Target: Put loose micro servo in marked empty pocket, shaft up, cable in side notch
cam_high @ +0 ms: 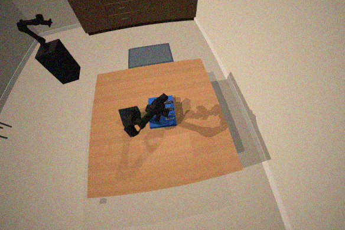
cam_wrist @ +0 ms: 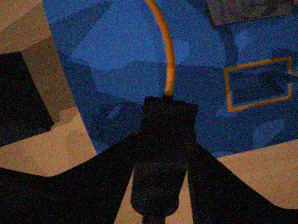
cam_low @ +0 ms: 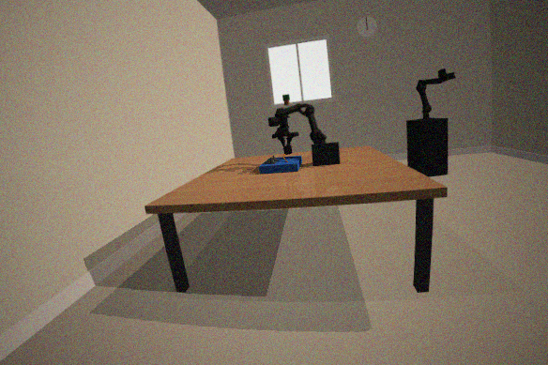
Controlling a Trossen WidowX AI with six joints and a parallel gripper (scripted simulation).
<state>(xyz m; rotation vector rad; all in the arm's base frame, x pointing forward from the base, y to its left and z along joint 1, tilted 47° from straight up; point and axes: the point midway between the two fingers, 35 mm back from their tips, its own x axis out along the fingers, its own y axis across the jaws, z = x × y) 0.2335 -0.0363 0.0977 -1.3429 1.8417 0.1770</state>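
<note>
My gripper is shut on the dark micro servo. Its orange cable curves away over the blue deck. In the wrist view the servo hangs above the deck's near edge. The marked empty pocket, with an orange outline, lies to the right of the servo and is apart from it. In the exterior view the gripper hangs a little above the deck.
The deck rests on an orange wooden table beside my arm's black base. A second arm on a black pedestal stands on the floor. A brown cabinet is at the far wall.
</note>
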